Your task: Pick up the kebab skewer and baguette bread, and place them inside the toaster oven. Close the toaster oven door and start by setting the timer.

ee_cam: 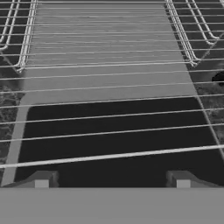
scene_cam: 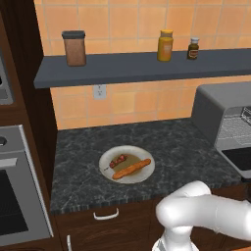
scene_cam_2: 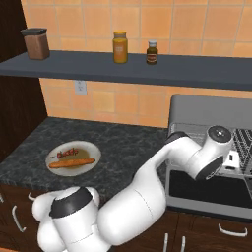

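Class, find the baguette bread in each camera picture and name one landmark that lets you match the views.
Left base view: the baguette bread lies on the white plate, centre, right of the kebab skewer.
Right base view: baguette bread on the plate at lower left, nearer than the skewer.
Hand view: not in it; it looks at a wire rack.
Shared landmark: the white plate.

Kebab skewer (scene_cam_2: 66,152) and baguette bread (scene_cam_2: 72,163) lie on the plate (scene_cam_2: 91,149), toaster oven (scene_cam_2: 211,114) open.
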You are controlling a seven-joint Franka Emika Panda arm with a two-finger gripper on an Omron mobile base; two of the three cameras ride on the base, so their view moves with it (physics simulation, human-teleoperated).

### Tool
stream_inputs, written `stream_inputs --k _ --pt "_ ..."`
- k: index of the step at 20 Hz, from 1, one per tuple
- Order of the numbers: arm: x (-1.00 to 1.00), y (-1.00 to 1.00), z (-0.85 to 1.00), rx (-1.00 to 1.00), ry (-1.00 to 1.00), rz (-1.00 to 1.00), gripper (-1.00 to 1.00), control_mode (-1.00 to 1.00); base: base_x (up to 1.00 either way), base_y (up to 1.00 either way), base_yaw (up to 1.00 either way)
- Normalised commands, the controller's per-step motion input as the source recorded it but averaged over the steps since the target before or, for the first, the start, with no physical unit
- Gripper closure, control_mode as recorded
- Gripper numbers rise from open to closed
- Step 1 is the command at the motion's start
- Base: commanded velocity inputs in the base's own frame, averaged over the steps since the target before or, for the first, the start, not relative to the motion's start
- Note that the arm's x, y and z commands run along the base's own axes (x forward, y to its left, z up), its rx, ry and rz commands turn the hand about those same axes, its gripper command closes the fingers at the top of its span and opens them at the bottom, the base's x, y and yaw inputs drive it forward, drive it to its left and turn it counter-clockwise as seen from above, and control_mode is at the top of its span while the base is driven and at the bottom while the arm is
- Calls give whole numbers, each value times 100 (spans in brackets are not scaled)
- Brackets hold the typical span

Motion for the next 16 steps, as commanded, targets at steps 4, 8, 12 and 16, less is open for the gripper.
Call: stream_inputs --k 4,8,12,16 --pt "-73 9 34 0 -4 -1 -100 -100 0 0 0" --pt "-67 28 65 0 -3 0 -100 -100 0 0 0" --pt "-94 47 13 -1 0 0 -100 -100 0 0 0" --pt "-51 74 10 0 0 0 -100 -100 0 0 0"
